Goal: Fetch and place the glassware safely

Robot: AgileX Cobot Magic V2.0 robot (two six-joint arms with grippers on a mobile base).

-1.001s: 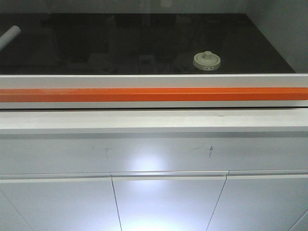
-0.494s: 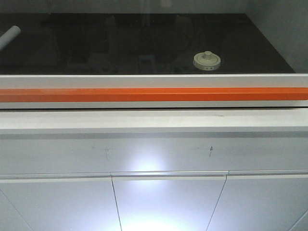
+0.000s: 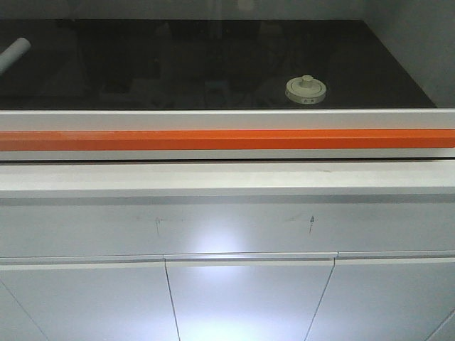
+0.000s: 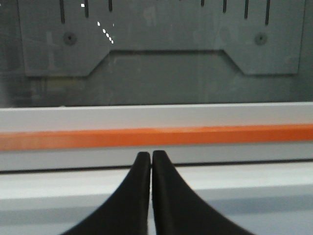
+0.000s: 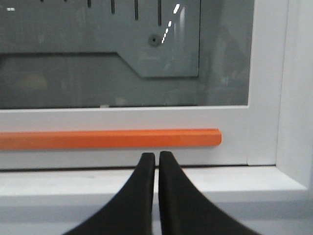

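The glassware point(image 3: 306, 90), a squat jar with a cream-white knobbed lid, stands on the dark surface behind the glass sash, right of centre in the front view. Neither wrist view shows it. My left gripper point(image 4: 150, 154) is shut with nothing in it, pointing at the orange handle bar point(image 4: 156, 137) of the sash. Near the bar's right end point(image 5: 210, 137), my right gripper point(image 5: 157, 155) is shut too, its black fingers point(image 5: 171, 196) nearly touching and holding nothing. Neither gripper appears in the front view.
A white sash frame point(image 3: 227, 118) with the orange bar point(image 3: 227, 139) runs across in front of the dark interior. A white ledge point(image 3: 227, 177) and cabinet doors point(image 3: 249, 298) lie below. A pale tube point(image 3: 14, 52) enters at the far left. A white upright post point(image 5: 293, 98) stands at the right.
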